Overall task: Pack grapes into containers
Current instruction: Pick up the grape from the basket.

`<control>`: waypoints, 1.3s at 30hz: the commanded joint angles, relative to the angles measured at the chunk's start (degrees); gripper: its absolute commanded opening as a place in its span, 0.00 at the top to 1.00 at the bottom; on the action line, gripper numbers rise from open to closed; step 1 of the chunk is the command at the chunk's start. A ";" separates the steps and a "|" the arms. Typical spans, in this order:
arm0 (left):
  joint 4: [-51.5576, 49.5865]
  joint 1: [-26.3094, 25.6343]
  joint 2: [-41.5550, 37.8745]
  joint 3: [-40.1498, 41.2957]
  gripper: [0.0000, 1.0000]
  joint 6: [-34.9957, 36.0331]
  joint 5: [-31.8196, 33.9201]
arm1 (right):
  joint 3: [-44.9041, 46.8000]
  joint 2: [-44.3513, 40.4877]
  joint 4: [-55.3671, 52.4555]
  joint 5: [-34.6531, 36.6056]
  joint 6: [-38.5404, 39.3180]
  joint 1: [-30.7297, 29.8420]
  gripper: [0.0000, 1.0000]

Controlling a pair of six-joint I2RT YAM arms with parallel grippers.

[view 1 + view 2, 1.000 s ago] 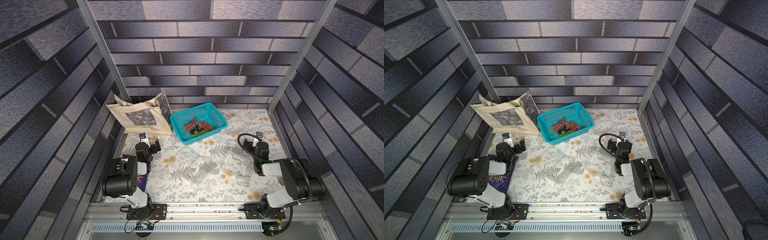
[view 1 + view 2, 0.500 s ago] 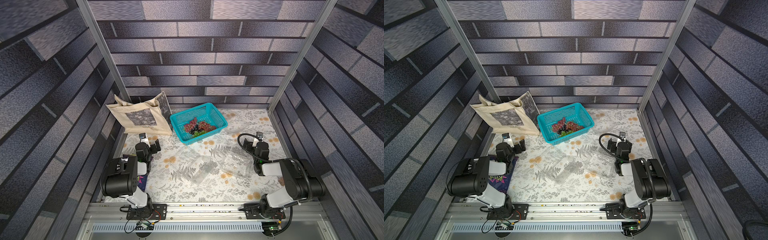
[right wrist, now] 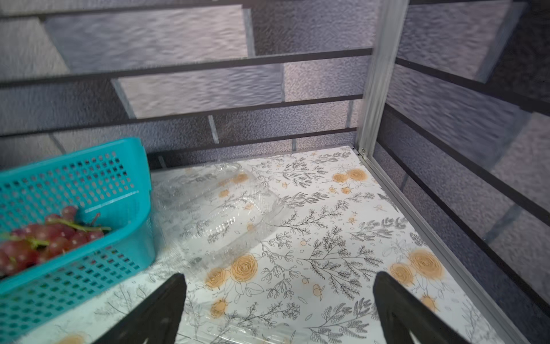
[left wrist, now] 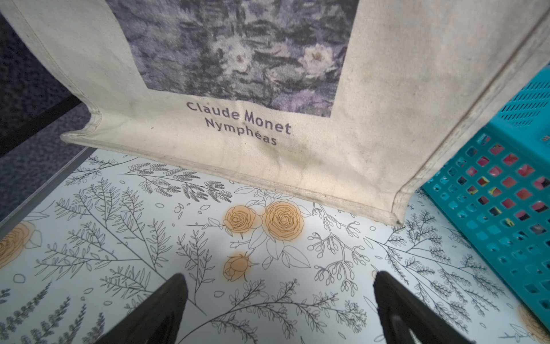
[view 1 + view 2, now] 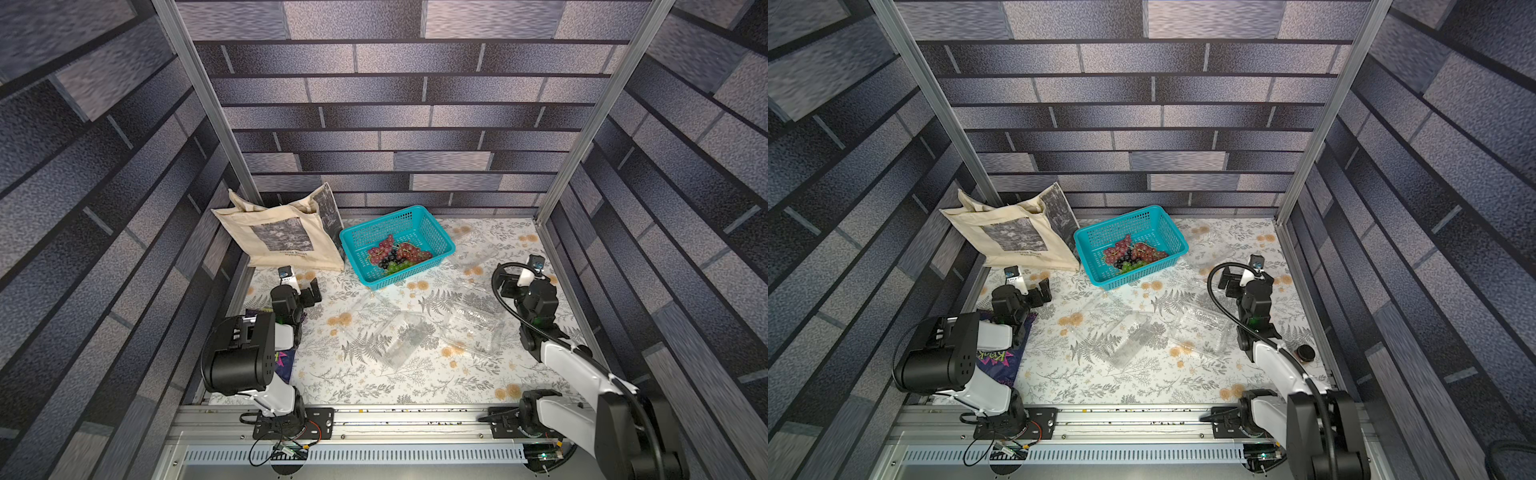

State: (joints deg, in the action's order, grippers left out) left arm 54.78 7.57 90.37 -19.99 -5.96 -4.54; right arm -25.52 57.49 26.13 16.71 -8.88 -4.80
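The grapes (image 5: pixel 395 257), red, dark and green bunches, lie in the teal basket (image 5: pixel 386 220) at the back; they also show in the right wrist view (image 3: pixel 44 238). Three clear containers lie on the floral table: one at the centre (image 5: pixel 399 336), one to its right (image 5: pixel 473 328), one behind, beside the basket (image 5: pixel 473 245) (image 3: pixel 214 208). My left gripper (image 5: pixel 307 291) (image 4: pixel 278 277) is open over bare table in front of the tote bag. My right gripper (image 5: pixel 507 280) (image 3: pixel 278 277) is open near the right wall, nothing between its fingers.
A beige tote bag (image 5: pixel 282 237) (image 4: pixel 268 89) leans in the back left corner against the basket (image 4: pixel 506 193). A purple snack packet (image 5: pixel 1000 357) lies under the left arm. A small black round object (image 5: pixel 1306 352) sits by the right wall. Walls enclose three sides.
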 commanded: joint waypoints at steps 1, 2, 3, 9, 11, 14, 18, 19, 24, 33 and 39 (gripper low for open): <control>-0.21 -0.32 -0.81 -1.29 0.00 1.30 -0.70 | -4.01 -5.05 -25.14 13.19 -21.40 0.24 0.00; -0.25 -0.28 -0.85 -1.30 0.00 1.25 -0.88 | -2.78 -6.34 -24.00 9.80 -20.58 0.30 0.00; -0.10 -0.04 -0.85 -1.27 0.00 1.30 -1.58 | -1.71 -6.97 -21.54 5.60 -18.76 0.24 0.00; -0.20 -0.11 -0.81 -1.34 0.00 1.55 -2.14 | -2.92 -5.51 -18.79 -12.90 -20.99 0.23 0.00; -0.21 -0.06 -0.76 -1.29 0.00 1.56 -1.98 | -2.46 -5.00 -15.77 -17.39 -24.77 0.27 0.00; -1.78 -0.76 -0.78 -2.10 0.00 1.07 2.03 | -4.21 -2.58 -15.15 -24.03 -30.02 0.23 0.00; -11.59 -2.05 -7.20 -4.44 0.00 0.09 9.14 | -11.80 5.34 -22.56 -33.41 -23.44 0.12 0.00; -15.02 -1.99 -9.15 -5.43 0.00 -0.18 10.22 | -13.24 6.78 -24.02 -33.67 -22.58 0.09 0.00; -24.89 -3.39 -20.86 -6.14 0.00 -4.57 13.57 | -20.13 10.19 -31.99 -28.16 -16.60 -3.67 0.00; -35.46 -5.18 -36.39 -9.51 0.00 -21.96 -5.38 | -33.79 17.00 -42.79 -19.34 -4.79 -14.80 0.00; -39.60 -14.30 -40.16 -13.79 0.00 -18.73 -7.40 | -47.78 27.26 -49.84 -11.40 3.22 -22.73 0.00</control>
State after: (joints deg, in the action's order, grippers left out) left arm 18.41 -4.49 52.07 -32.12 -24.03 -8.40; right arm -68.03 80.86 -17.98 -0.40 -11.97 -24.60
